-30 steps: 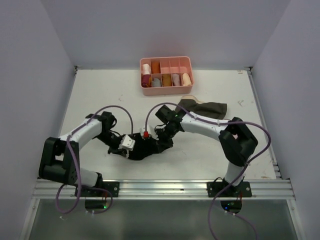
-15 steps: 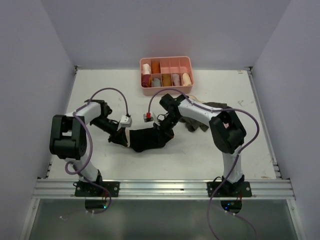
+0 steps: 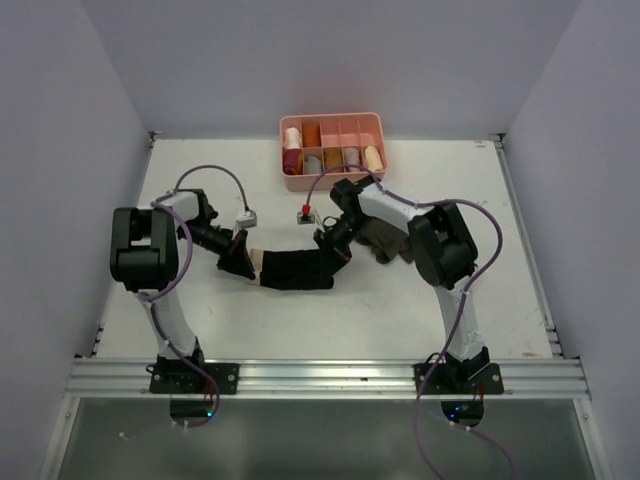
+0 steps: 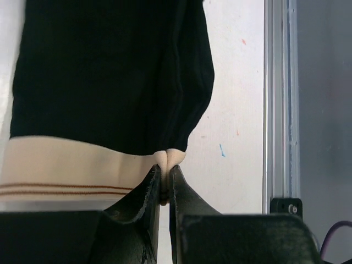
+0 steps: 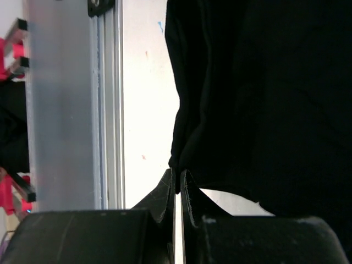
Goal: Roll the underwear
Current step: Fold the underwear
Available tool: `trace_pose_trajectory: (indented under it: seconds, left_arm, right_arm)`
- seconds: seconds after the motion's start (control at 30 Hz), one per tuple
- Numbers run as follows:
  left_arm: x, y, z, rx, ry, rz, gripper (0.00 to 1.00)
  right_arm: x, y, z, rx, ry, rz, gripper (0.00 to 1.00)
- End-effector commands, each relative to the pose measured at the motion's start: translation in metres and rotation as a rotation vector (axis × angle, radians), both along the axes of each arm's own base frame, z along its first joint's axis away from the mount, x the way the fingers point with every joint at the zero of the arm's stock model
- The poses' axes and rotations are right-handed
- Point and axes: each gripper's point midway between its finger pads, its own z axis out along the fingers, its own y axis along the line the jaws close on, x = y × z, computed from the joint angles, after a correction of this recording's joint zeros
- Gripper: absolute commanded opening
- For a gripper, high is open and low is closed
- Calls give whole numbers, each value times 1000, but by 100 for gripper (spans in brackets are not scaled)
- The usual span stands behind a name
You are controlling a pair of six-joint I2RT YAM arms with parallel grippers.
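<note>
Left claw (image 3: 252,266) and right claw (image 3: 337,250) low, pointed toward each other, jaws seemingly pinched tight.

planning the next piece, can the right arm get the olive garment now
Probably not yet: the right gripper is shut on the underwear, though the olive garment lies close beside it.

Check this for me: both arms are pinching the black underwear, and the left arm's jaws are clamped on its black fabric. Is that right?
Not quite. The left gripper has its jaws shut on the beige waistband, not the black fabric; the left wrist view shows it. The right gripper does pinch the underwear too.
</note>
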Motion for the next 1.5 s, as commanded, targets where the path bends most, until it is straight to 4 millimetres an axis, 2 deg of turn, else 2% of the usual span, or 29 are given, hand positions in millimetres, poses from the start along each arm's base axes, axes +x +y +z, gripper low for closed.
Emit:
trace_pose_trajectory:
  seconds: [0.0, 0.13, 0.17, 0.23, 0.27, 0.3, 0.4, 0.43, 0.47, 0.53, 0.57, 0.63, 0.7, 0.73, 0.8, 0.87, 0.97, 1.0, 1.07, 1.2, 1.33, 1.47]
  left_arm:
    - [26, 0, 11, -72, 101, 147, 0]
    - [41, -2, 5, -96, 167, 194, 0]
    - [41, -2, 1, -95, 185, 197, 0]
    - [43, -1, -2, -91, 188, 194, 0]
    - [42, 0, -5, -84, 196, 192, 0]
    - [43, 0, -6, -81, 193, 190, 0]
    - [46, 0, -6, -68, 187, 193, 0]
    - [47, 0, -5, -66, 180, 193, 0]
    - [48, 1, -5, -59, 177, 196, 0]
    - [51, 2, -6, -46, 159, 193, 0]
    - [52, 2, -4, -43, 151, 192, 0]
    - [52, 1, -5, -36, 132, 183, 0]
    - [52, -1, -5, -28, 121, 169, 0]
    - [50, -2, -6, -24, 120, 162, 0]
    - [52, -4, -6, -14, 80, 149, 0]
    - [52, -5, -4, 2, 57, 144, 0]
    - [54, -4, -4, 19, 26, 141, 0]
    - [50, -11, -4, 22, 26, 115, 0]
    - [49, -11, -5, 28, 20, 105, 0]
    - [45, -9, -10, 53, 12, 94, 0]
    - [40, -8, -11, 55, 14, 89, 0]
    - [32, -7, -11, 60, 10, 80, 0]
  right_arm:
    - [9, 7, 9, 33, 102, -61, 0]
    - [24, 5, 1, 10, 150, -119, 0]
    - [27, 4, 0, 5, 151, -126, 5]
    - [29, 1, 1, -7, 140, -134, 22]
    - [31, 0, 2, -21, 132, -142, 36]
    - [36, 0, 8, -24, 107, -152, 43]
    - [53, 2, 26, -18, 43, -185, 54]
    - [62, 8, 42, 3, 7, -205, 57]
    - [66, 10, 49, 13, -5, -218, 58]
    - [75, 17, 62, 36, -33, -250, 57]
    - [91, 29, 74, 71, -68, -311, 55]
    - [113, 42, 75, 75, -119, -404, 50]
    - [134, 58, 67, 68, -174, -457, 32]
    - [131, 73, 75, 79, -191, -428, 28]
    - [128, 86, 49, 29, -190, -395, 20]
    - [116, 100, 37, 17, -192, -353, 19]
    - [114, 114, 25, 48, -202, -363, 20]
    - [113, 116, 19, 50, -184, -365, 20]
    - [111, 122, 18, 60, -155, -360, 20]
    - [103, 128, 2, 39, -136, -361, 22]
    - [100, 130, -33, -7, -89, -410, 22]
    - [92, 123, -54, -59, -55, -418, 21]
